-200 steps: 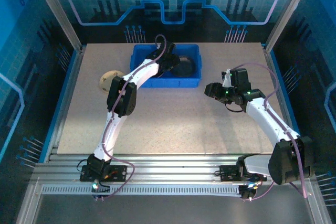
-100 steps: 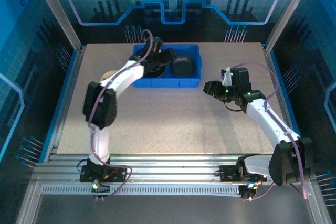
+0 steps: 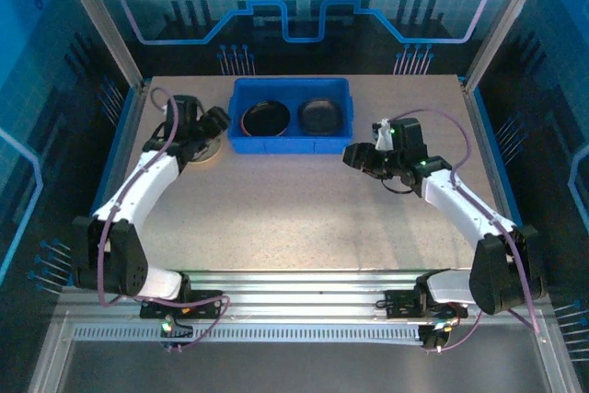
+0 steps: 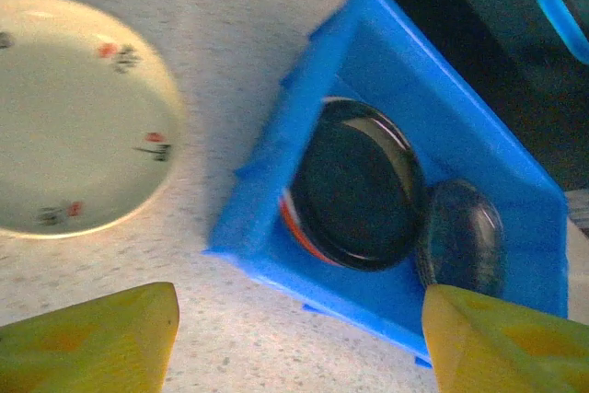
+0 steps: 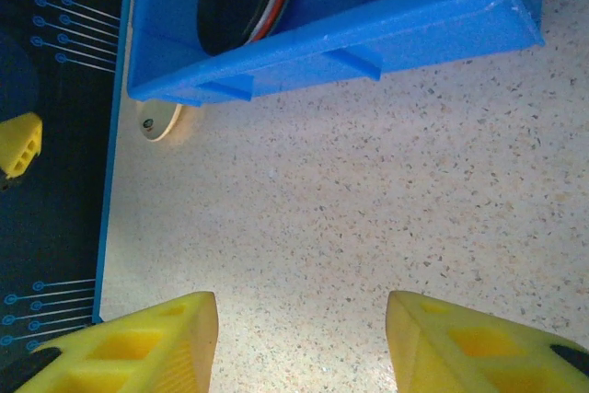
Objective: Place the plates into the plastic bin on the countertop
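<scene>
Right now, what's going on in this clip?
Two robot arms are clearing plates into a blue bin. The bin holds a black plate lying on top of others, with a dark translucent plate beside it. A cream plate with small marks lies on the countertop just left of the bin, not yet inside. The left end effector hovers open near that plate, holding nothing. The right end effector is open and empty over the countertop near the bin's right end.

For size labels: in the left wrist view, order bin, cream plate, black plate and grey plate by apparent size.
1. bin
2. cream plate, cut off at the frame edge
3. black plate
4. grey plate, seen slantwise, so true size unsure
</scene>
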